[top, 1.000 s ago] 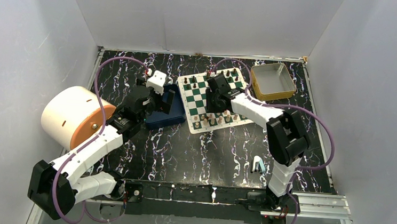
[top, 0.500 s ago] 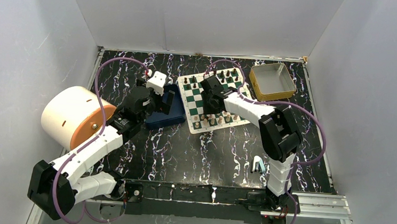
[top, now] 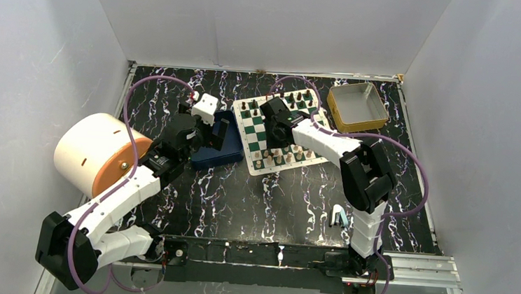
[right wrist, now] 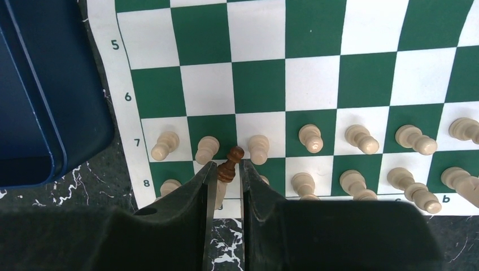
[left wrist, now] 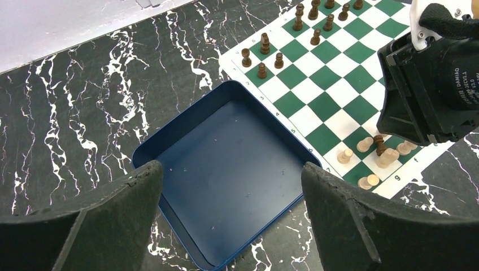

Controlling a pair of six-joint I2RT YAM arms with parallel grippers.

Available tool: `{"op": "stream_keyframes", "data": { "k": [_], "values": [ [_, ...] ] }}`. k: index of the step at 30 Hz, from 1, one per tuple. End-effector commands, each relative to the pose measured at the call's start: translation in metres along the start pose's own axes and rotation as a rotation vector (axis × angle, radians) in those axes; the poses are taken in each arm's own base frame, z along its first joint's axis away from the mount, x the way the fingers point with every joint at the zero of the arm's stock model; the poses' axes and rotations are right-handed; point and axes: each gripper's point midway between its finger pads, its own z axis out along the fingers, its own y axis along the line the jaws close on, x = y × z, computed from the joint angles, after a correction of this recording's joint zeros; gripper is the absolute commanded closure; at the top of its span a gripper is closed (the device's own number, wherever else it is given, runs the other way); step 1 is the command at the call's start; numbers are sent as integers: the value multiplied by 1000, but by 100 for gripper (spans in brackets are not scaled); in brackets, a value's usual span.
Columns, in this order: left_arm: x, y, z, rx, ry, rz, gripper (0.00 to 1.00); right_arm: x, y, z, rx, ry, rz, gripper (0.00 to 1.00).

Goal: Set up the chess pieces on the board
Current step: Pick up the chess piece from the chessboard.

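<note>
Right wrist: right gripper (right wrist: 227, 167) narrow, fingers flanking a dark pawn (right wrist: 230, 162); grip cannot be told.
Cream pieces (right wrist: 310, 138): just ahead, both sides.
Left gripper (left wrist: 231, 167): wide, over blue tray (left wrist: 186, 131).

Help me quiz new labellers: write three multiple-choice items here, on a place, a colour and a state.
1. The tray lies: A) left of the board B) right of the board C) on the board.
2. The pawn between the fingers of the right gripper is: A) cream B) dark brown C) green.
3. The left gripper is: A) shut on a pawn B) shut on the tray's rim C) open.
1 A: the top view shows it by the board's left edge. 2 B: it is dark among cream pieces. 3 C: its fingers stand wide apart.
</note>
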Motion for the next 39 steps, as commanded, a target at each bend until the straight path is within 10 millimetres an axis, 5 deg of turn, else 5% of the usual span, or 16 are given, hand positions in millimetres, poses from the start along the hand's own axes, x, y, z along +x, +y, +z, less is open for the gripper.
{"op": "stream_keyframes", "data": {
  "k": [1, 39],
  "values": [
    [-13, 0, -6, 3, -51, -1, 11, -6, 3, 1, 12, -9, 10, 70],
    [-16, -2, -7, 14, -59, -4, 11, 13, 6, 22, 14, 79, 15, 70]
  ]
}}
